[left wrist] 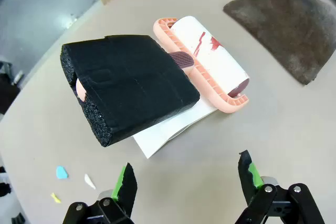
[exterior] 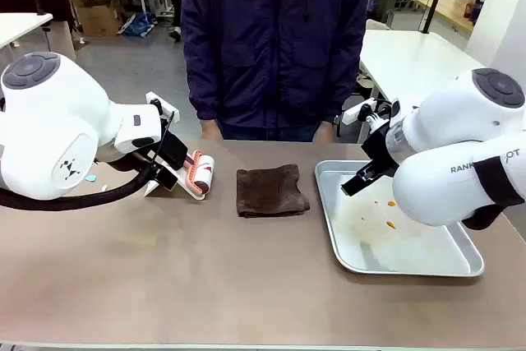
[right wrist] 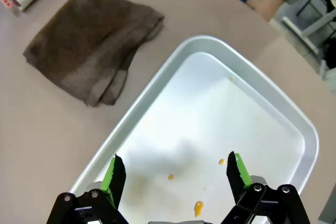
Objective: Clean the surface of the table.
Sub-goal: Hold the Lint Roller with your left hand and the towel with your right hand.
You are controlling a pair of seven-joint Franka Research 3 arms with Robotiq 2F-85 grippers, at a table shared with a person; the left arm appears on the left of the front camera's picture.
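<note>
Worktop [exterior: 164,285] is stretching from both arms to the person and carrying everything. Three small scraps [left wrist: 62,172] are lying on it near the left hand [left wrist: 186,170], which is hovering wide open and empty, just short of the lint roller [left wrist: 210,61]. My judgement: the grip should be closing squarely across the black foam handle [left wrist: 131,82], not the sticky roll. The right hand [right wrist: 176,163] is hanging fully open, holding nothing, over the tray [right wrist: 202,39]. Count: one roller, one brown cloth [right wrist: 89,51], one tray, and four orange spots [right wrist: 198,206] in it.
</note>
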